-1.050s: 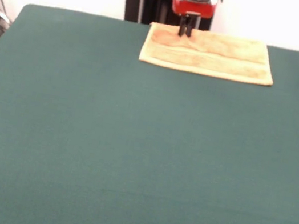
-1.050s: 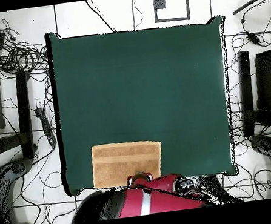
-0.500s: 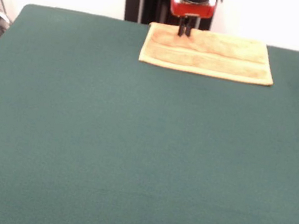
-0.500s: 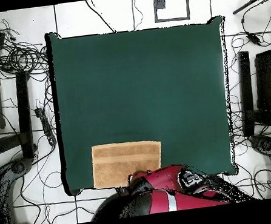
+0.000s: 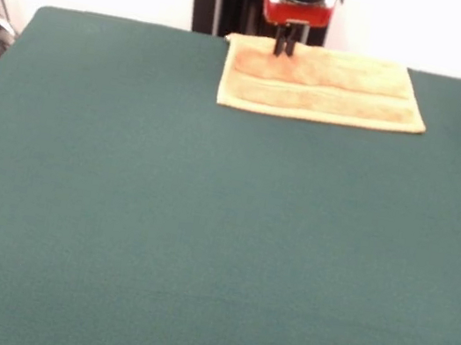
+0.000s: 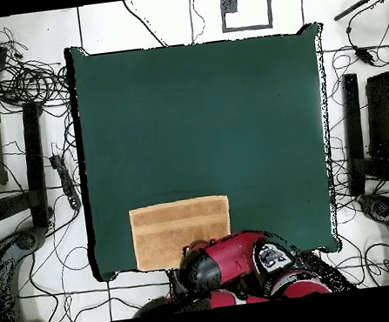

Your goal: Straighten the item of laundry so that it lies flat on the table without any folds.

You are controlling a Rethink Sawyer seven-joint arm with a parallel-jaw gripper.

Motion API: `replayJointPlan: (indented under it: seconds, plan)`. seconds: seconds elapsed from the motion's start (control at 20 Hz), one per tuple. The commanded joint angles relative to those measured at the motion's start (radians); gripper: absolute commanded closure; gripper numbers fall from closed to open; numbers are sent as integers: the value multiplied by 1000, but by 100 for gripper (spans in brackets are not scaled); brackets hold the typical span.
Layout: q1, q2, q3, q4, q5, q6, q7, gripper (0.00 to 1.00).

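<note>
An orange-tan towel [image 5: 324, 85] lies spread at the edge of a dark green bench [image 5: 204, 221], its woven band running along its length. The red-and-black arm's pincer [image 5: 283, 48] comes straight down onto the towel near one corner, its two dark tips close together and seemingly pinching the cloth, though the grip cannot be told for certain. Seen from overhead, cables [image 6: 21, 80] trail across the pale floor [image 6: 162, 14] beside the bench.

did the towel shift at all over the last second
Yes, slightly. In the front view the towel has slid a little toward the camera and rightward: its near edge sits further from the table's far edge than before. The end effector is at its far-left part.
</note>
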Motion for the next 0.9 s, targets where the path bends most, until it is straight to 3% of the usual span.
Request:
replayJointPlan:
  seconds: [0.05, 0.3, 0.9]
  plan:
    - [30, -89, 84, -171, 16, 85, 14, 100]
    - [16, -98, 103, -173, 11, 117, -1, 100]
    - [-48, -24, 179, -202, -58, 77, -45, 100]
